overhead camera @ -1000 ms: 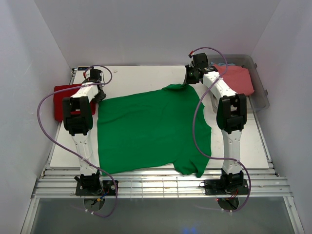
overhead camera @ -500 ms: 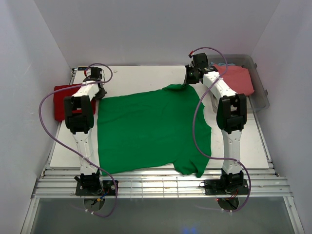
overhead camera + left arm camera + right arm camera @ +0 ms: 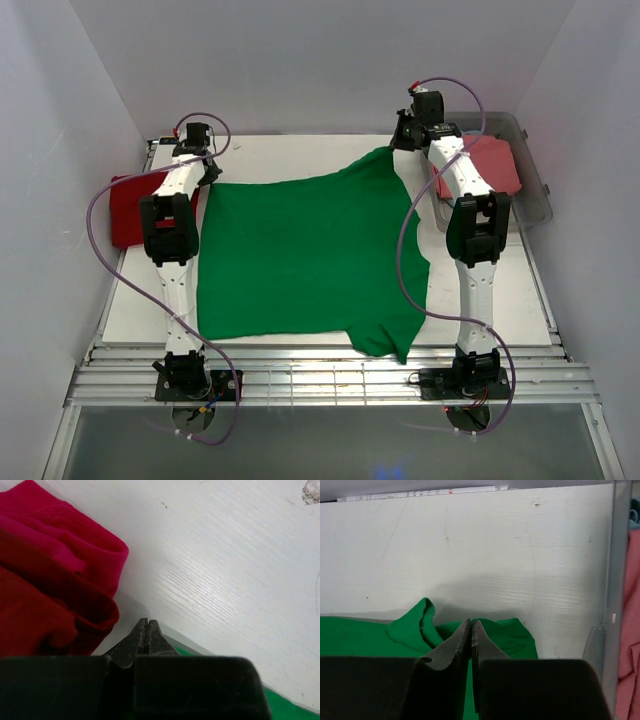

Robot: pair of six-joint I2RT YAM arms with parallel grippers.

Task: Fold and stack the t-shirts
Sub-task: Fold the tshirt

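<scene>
A bright green t-shirt [image 3: 310, 255] lies spread on the white table, its far edge pulled taut between the two grippers. My left gripper [image 3: 207, 172] is shut on the shirt's far left corner; in the left wrist view the jaws [image 3: 147, 623] meet, with a strip of green cloth [image 3: 292, 705] below them. My right gripper [image 3: 398, 148] is shut on the far right corner by the sleeve, and its tips [image 3: 471, 623] pinch the green cloth [image 3: 512, 635]. A deep red t-shirt [image 3: 125, 205] [image 3: 45, 590] lies folded at the table's left edge.
A clear plastic bin [image 3: 532, 195] stands at the back right with a salmon-pink t-shirt [image 3: 495, 165] in it; its wall [image 3: 609, 580] is close to my right gripper. The table's [image 3: 290, 150] far edge is just beyond both grippers.
My left gripper has closed on the green shirt's far left corner. Both grippers have moved toward the back of the table, drawing the shirt's far edge out flat.
</scene>
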